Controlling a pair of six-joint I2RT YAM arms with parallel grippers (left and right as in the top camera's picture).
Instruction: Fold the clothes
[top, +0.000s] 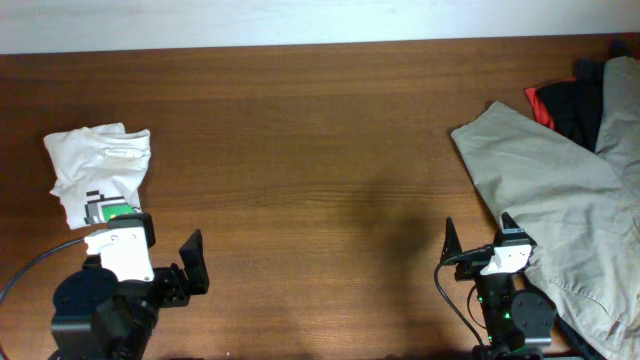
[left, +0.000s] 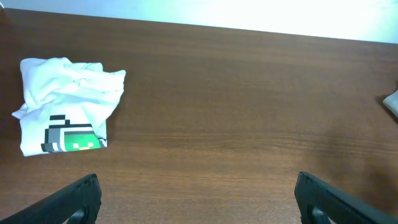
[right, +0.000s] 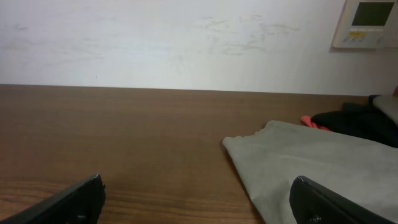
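Observation:
The white T-shirt (top: 98, 168) lies folded into a small wrinkly bundle at the table's left side, its green, black and white patch facing up near its front edge. It also shows in the left wrist view (left: 65, 102). My left gripper (top: 168, 252) is open and empty at the front left, just in front of the shirt; its two fingers (left: 196, 196) stand wide apart over bare wood. My right gripper (top: 476, 232) is open and empty at the front right; its fingers (right: 196, 199) are wide apart, the right one over beige cloth.
A large khaki-beige garment (top: 560, 190) is spread over the right side of the table and reaches under my right arm; it shows in the right wrist view (right: 311, 162). A black-and-red garment (top: 560, 105) lies at the back right corner. A white wall runs behind the table.

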